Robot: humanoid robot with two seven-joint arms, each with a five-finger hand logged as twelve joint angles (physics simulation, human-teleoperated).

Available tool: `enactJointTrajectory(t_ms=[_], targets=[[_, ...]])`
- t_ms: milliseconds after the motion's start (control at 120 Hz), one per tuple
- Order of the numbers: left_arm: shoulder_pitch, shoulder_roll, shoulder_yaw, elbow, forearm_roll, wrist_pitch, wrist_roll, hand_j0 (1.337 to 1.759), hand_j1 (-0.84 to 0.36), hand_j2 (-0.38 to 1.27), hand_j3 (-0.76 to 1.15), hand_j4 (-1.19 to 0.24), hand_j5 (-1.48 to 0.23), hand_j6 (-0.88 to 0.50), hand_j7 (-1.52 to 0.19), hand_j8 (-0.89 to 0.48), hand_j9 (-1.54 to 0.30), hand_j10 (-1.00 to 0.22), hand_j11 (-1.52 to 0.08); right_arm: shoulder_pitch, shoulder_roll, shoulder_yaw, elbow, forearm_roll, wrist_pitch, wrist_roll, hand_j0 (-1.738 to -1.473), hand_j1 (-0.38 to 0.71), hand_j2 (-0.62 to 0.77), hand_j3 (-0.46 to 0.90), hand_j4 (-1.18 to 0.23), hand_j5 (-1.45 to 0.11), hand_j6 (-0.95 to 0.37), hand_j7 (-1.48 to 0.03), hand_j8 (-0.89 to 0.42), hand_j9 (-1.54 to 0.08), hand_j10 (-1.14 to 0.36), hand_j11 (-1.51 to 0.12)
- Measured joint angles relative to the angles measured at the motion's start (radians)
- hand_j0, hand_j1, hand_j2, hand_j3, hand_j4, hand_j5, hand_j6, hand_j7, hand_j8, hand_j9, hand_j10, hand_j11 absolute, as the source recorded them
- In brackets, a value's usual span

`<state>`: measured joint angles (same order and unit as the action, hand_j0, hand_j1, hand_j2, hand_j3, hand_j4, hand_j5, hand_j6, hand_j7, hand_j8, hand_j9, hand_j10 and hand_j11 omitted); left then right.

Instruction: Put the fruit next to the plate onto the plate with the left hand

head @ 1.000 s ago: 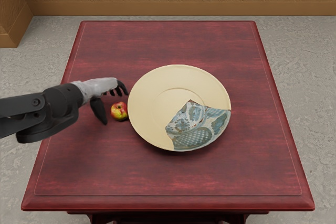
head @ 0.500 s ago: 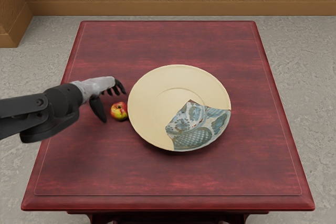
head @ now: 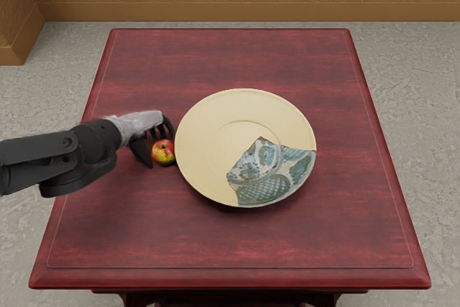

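A small red and yellow apple [head: 164,152] lies on the dark red table, just left of the plate's rim. The plate [head: 215,116] is wide and cream, with a blue patterned patch at its front right. My left hand [head: 154,141] comes in from the left and sits right against the apple's left and back side. Its dark fingers [head: 164,129] are spread over the apple's back and the thumb [head: 141,156] points down at its left. The fingers have not closed on the fruit. The right arm does not show.
The table [head: 230,55] has a raised border with its edges close on all sides. Beyond it is grey carpet and a wooden wall base along the back.
My left hand has dropped lower and moved right toward the apple, and now nearly cups it. The apple and the plate have stayed where they were.
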<state>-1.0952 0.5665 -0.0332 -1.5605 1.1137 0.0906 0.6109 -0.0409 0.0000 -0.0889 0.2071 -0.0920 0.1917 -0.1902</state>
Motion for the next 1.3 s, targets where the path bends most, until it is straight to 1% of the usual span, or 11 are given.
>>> enactJointTrajectory(t_ms=[100, 150, 217, 458, 625, 708, 883, 1067, 1192, 1267, 1300], targets=[[-0.001, -0.007, 0.004, 0.001, -0.007, 0.000, 0.000, 1.658, -0.22, 0.10, 0.00, -0.48, -0.62, -0.48, -0.62, -0.48, -0.62, -0.48, -0.62, 0.001, 0.000, 0.000, 0.000, 0.000, 0.000, 0.000, -1.658, -0.33, 0.00, 0.00, -0.01, -0.02, -0.01, -0.02, -0.01, -0.02, -0.01, -0.02], [-0.001, -0.008, 0.005, 0.001, -0.012, 0.000, 0.000, 1.658, -0.27, 0.13, 0.00, -0.53, -0.69, -0.48, -0.69, -0.52, -0.69, -0.53, -0.69, 0.001, 0.000, 0.000, 0.000, 0.000, 0.000, 0.000, -1.658, -0.33, 0.00, 0.00, -0.01, -0.02, -0.01, -0.02, -0.01, -0.02, -0.01, -0.02], [-0.002, -0.008, 0.005, 0.002, -0.021, 0.000, 0.000, 1.656, -0.29, 0.19, 0.00, -0.59, -0.77, -0.45, -0.77, -0.50, -0.78, -0.59, -0.78, 0.001, 0.000, 0.000, 0.000, 0.000, 0.000, 0.000, -1.658, -0.33, 0.00, 0.00, -0.01, -0.02, -0.01, -0.02, -0.01, -0.02, -0.01, -0.02], [-0.003, 0.000, 0.005, 0.006, -0.032, -0.001, 0.001, 1.651, -0.24, 0.30, 0.00, -0.67, -0.92, -0.45, -0.94, -0.49, -0.94, -0.70, -0.94, 0.001, 0.000, 0.000, 0.000, 0.000, 0.000, 0.000, -1.658, -0.33, 0.00, 0.00, -0.01, -0.02, -0.01, -0.02, -0.01, -0.02, -0.01, -0.02], [-0.016, 0.047, 0.001, 0.009, -0.047, -0.005, 0.000, 1.653, -0.34, 0.48, 0.00, -0.62, -0.96, -0.39, -0.96, -0.45, -0.96, -0.72, -0.96, 0.001, 0.000, 0.000, 0.000, 0.000, 0.000, 0.000, -1.658, -0.33, 0.00, 0.00, -0.01, -0.02, -0.01, -0.02, -0.01, -0.02, -0.01, -0.02], [-0.022, 0.064, -0.013, 0.009, -0.053, -0.007, 0.001, 1.654, -0.35, 0.47, 0.00, -0.61, -0.96, -0.40, -0.95, -0.43, -0.95, -0.71, -0.95, 0.001, 0.000, 0.000, 0.000, 0.000, 0.000, 0.000, -1.658, -0.33, 0.00, 0.00, -0.01, -0.02, -0.01, -0.02, -0.01, -0.02, -0.01, -0.02], [-0.103, 0.069, -0.030, 0.009, -0.085, -0.013, 0.001, 1.654, -0.35, 0.45, 0.00, -0.60, -0.97, -0.40, -0.96, -0.43, -0.94, -0.71, -0.94, 0.001, 0.000, 0.000, 0.000, 0.000, 0.000, 0.000, -1.658, -0.33, 0.00, 0.00, -0.01, -0.02, -0.01, -0.02, -0.01, -0.02, -0.01, -0.02], [-0.189, 0.058, -0.038, 0.005, -0.132, -0.020, 0.001, 1.655, -0.35, 0.50, 0.00, -0.62, -0.97, -0.41, -0.95, -0.45, -0.94, -0.71, -0.93, 0.001, 0.000, 0.000, 0.000, 0.000, 0.000, 0.000, -1.658, -0.33, 0.00, 0.00, -0.01, -0.02, -0.01, -0.02, -0.01, -0.02, -0.01, -0.02], [-0.232, 0.012, -0.039, 0.004, -0.172, -0.026, 0.000, 1.655, -0.37, 0.54, 0.00, -0.61, -0.98, -0.39, -0.94, -0.44, -0.93, -0.70, -0.93, 0.002, 0.000, 0.000, 0.000, 0.000, 0.000, 0.000, -1.658, -0.33, 0.00, 0.00, -0.01, -0.02, -0.01, -0.02, -0.01, -0.02, -0.01, -0.02], [-0.254, -0.029, -0.039, 0.004, -0.197, -0.026, 0.001, 1.655, -0.37, 0.50, 0.00, -0.61, -0.98, -0.39, -0.94, -0.44, -0.93, -0.70, -0.93, 0.002, 0.000, 0.000, 0.000, 0.000, 0.000, 0.000, -1.658, -0.33, 0.00, 0.00, -0.01, -0.02, -0.01, -0.02, -0.01, -0.02, -0.01, -0.02], [-0.266, -0.045, -0.039, 0.004, -0.207, -0.026, 0.000, 1.655, -0.38, 0.54, 0.00, -0.61, -0.97, -0.39, -0.94, -0.45, -0.93, -0.70, -0.93, 0.002, 0.000, 0.000, 0.000, 0.000, 0.000, 0.000, -1.658, -0.33, 0.00, 0.00, -0.01, -0.02, -0.01, -0.02, -0.01, -0.02, -0.01, -0.02]])
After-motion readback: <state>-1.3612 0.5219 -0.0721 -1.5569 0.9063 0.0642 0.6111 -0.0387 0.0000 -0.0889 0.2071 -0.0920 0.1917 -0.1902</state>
